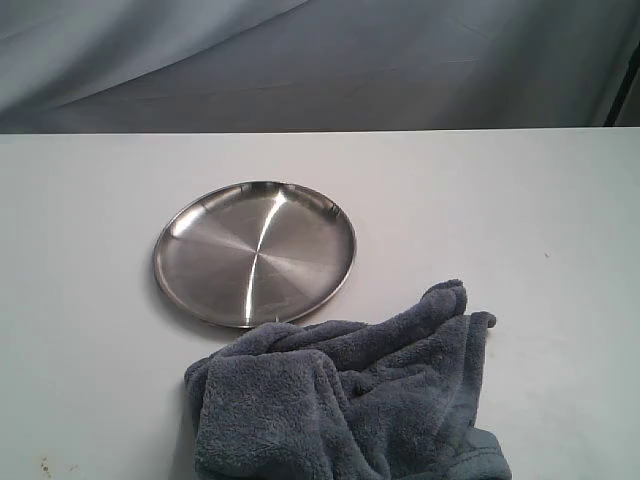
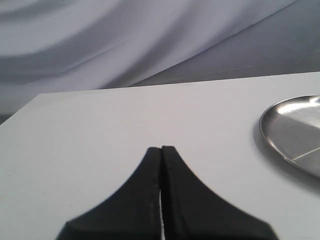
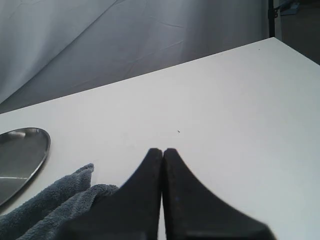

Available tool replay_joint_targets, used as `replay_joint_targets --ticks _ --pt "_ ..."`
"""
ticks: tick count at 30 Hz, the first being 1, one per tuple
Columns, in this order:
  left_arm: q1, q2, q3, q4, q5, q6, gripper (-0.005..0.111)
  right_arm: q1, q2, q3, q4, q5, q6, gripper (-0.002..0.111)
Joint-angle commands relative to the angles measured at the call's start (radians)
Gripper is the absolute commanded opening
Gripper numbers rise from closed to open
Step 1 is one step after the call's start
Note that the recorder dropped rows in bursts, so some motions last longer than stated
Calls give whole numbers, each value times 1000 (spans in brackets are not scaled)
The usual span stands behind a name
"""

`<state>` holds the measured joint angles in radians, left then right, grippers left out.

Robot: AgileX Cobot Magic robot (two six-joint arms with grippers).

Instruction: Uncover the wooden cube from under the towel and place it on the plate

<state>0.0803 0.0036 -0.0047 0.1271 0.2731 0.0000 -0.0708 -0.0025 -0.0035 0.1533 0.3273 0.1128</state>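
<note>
A fluffy blue-grey towel (image 1: 350, 395) lies bunched at the front of the white table, just in front of the plate (image 1: 254, 253), a round shiny steel dish with nothing on it. The wooden cube is hidden. Neither arm shows in the exterior view. In the left wrist view my left gripper (image 2: 161, 148) is shut with nothing in it, above bare table, with the plate's rim (image 2: 280, 145) off to one side. My right gripper (image 3: 162, 150) is also shut and empty, with the towel's edge (image 3: 55, 200) and the plate (image 3: 20, 160) beside it.
The white table (image 1: 520, 230) ends at a far edge against a grey draped backdrop (image 1: 320, 60). A dark stand (image 3: 271, 17) rises behind the table's far corner in the right wrist view.
</note>
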Motion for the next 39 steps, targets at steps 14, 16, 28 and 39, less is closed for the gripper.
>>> replay_joint_targets --ticks 14,16,28,39 --pt "-3 -4 5 -9 -6 0 0 1 2 4 -10 -1 -6 0" --pt "-3 -4 5 -9 -6 0 0 1 2 4 -10 -1 -6 0" --pt "-3 -4 5 -9 -6 0 0 1 2 4 -10 -1 -6 0" --pt "-3 -4 5 131 -166 8 0 1 2 4 -10 -1 -6 0"
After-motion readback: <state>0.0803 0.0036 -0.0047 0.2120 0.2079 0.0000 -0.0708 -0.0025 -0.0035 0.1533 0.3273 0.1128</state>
